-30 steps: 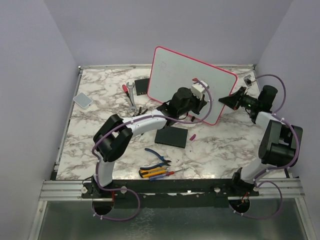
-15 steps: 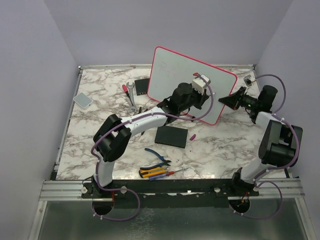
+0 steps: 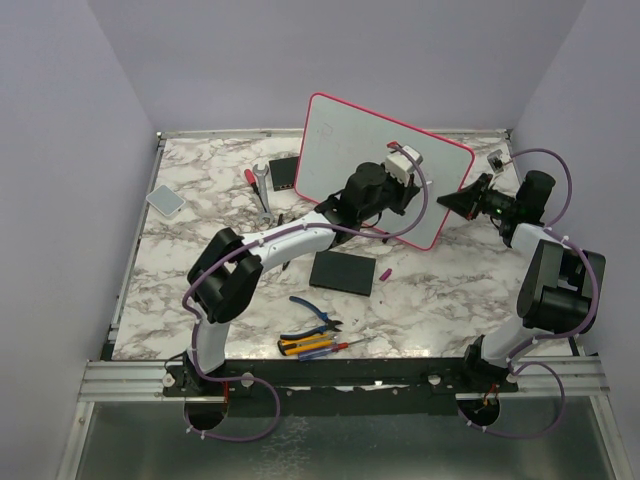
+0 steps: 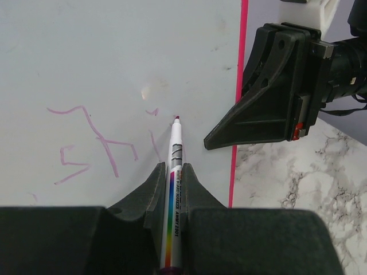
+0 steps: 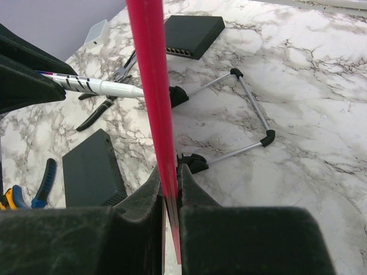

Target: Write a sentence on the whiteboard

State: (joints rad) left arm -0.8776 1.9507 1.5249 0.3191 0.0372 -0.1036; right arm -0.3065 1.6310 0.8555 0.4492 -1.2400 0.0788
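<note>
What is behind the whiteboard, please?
In the right wrist view, a thin wire stand with black feet rests on the marble table behind the whiteboard; from above, the board covers it.

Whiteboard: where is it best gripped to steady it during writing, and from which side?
Grip the whiteboard by its pink right edge, coming from the right, jaws straddling the thin frame as the right gripper does. It stands tilted on wire feet, and the left gripper holds a marker at its face.
</note>
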